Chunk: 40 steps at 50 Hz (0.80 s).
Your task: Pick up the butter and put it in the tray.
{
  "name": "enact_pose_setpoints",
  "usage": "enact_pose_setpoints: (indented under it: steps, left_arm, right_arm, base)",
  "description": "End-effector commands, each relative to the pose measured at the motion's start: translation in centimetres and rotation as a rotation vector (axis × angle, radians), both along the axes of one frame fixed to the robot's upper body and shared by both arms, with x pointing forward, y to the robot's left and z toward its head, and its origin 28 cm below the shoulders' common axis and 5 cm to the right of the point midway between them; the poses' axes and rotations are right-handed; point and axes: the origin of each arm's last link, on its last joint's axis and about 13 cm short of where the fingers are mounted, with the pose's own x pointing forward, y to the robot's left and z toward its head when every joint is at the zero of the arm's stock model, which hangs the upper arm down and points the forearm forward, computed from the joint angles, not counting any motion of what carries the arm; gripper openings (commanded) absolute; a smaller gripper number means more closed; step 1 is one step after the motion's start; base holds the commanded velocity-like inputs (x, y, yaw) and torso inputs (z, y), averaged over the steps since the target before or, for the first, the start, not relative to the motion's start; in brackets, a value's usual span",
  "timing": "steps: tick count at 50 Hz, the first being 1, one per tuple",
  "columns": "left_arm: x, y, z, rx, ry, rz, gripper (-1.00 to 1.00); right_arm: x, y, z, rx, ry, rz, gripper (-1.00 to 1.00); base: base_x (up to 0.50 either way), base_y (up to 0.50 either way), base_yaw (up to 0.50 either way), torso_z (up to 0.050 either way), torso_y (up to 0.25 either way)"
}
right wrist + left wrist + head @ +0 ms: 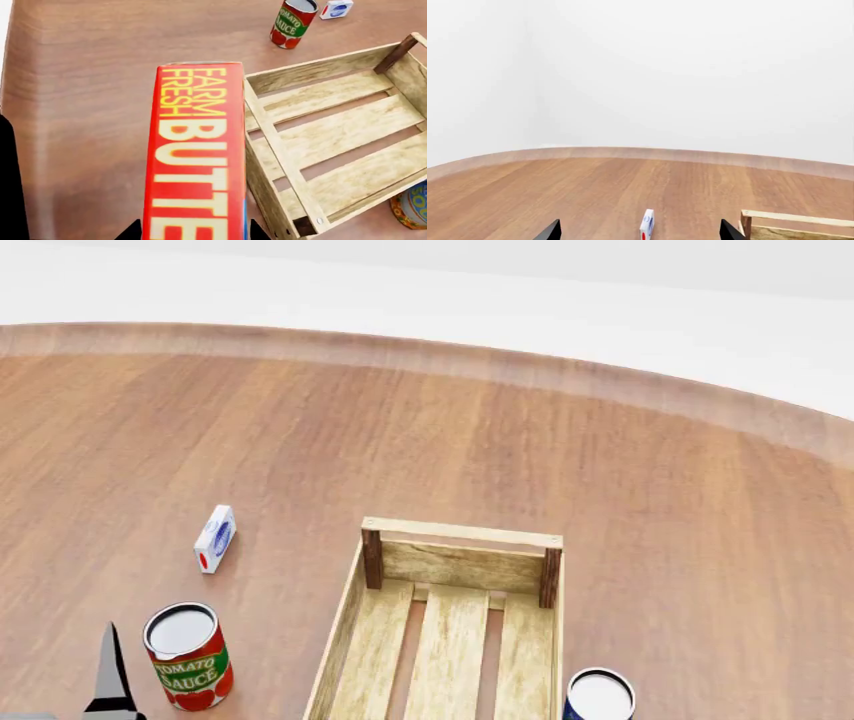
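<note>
**Wood surface, white walls: butter held beside the tray**

Right claw (193,234): clamped on the butter (195,155), carton raised off the surface (87,100). Its long axis runs out from the claw, roughly along the tray's (267,127) near side rail, just outside it. Tray interior empty. Judgement: a sideways shift over that rail is needed. Left claw (639,231): tips spread, holding nothing, farther from the butter.

Red butter (195,155) carton beside slatted tray (333,145).
</note>
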Motion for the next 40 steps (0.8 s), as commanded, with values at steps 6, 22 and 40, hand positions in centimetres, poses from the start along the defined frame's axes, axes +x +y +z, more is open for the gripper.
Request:
enact_pose_setpoints:
  steps: [6,22,40]
  left_arm:
    - [0.6,0.3,-0.5,-0.018,0.0,-0.004,1.0]
    - [0.6,0.2,-0.5,-0.018,0.0,-0.006,1.0]
    - [0.6,0.3,-0.4,-0.018,-0.002,-0.003,1.0]
  right_arm:
    - [2.3,0.7,2.4,0.075,-0.266,-0.02,-1.0]
    - [2.2,1.4,2.8,0.191,-0.392,-0.133,-1.0]
    - [4.0,-0.7,1.2,0.315,-0.485,-0.299,-1.0]
  base:
    - [0.0,0.0,0.0,0.0,0.0]
    - [0.0,0.0,0.0,0.0,0.0]
    - [0.0,0.0,0.0,0.001,0.001]
